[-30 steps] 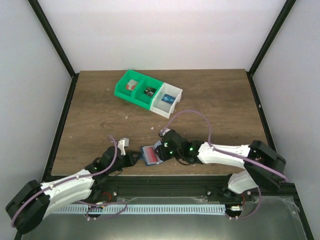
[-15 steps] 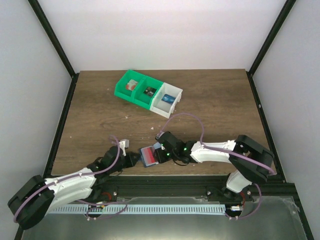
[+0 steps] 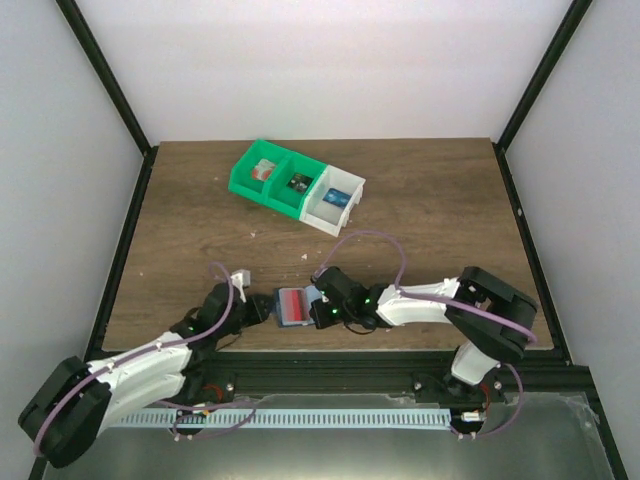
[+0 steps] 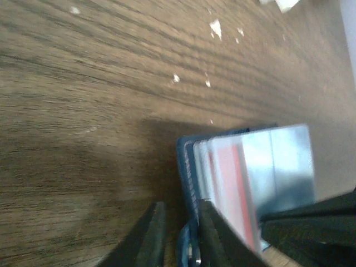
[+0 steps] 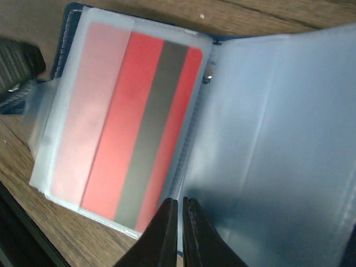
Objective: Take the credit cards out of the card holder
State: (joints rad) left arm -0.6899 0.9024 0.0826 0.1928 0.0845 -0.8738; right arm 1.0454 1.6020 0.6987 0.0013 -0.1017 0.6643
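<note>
The card holder (image 3: pixel 292 306) lies open near the table's front edge, between my two grippers. Its navy cover (image 4: pixel 187 162) stands on edge in the left wrist view, and my left gripper (image 4: pixel 181 236) is slightly open around its lower edge. Red-and-white credit cards (image 4: pixel 236 183) sit in its clear sleeves. In the right wrist view a red card with a dark stripe (image 5: pixel 114 139) shows in the left sleeve. The blue-grey pocket pages (image 5: pixel 272 144) on the right look empty. My right gripper (image 5: pixel 179 214) is shut on a sleeve edge by the spine.
A green bin (image 3: pixel 268 178) joined to a white bin (image 3: pixel 335 200) stands at the back middle of the table, with small items inside. White crumbs (image 4: pixel 216 26) dot the wood. The table's front edge runs just below the holder.
The card holder has shifted a little left and away from the front edge. My left gripper has moved with it, and my right gripper has come down.
</note>
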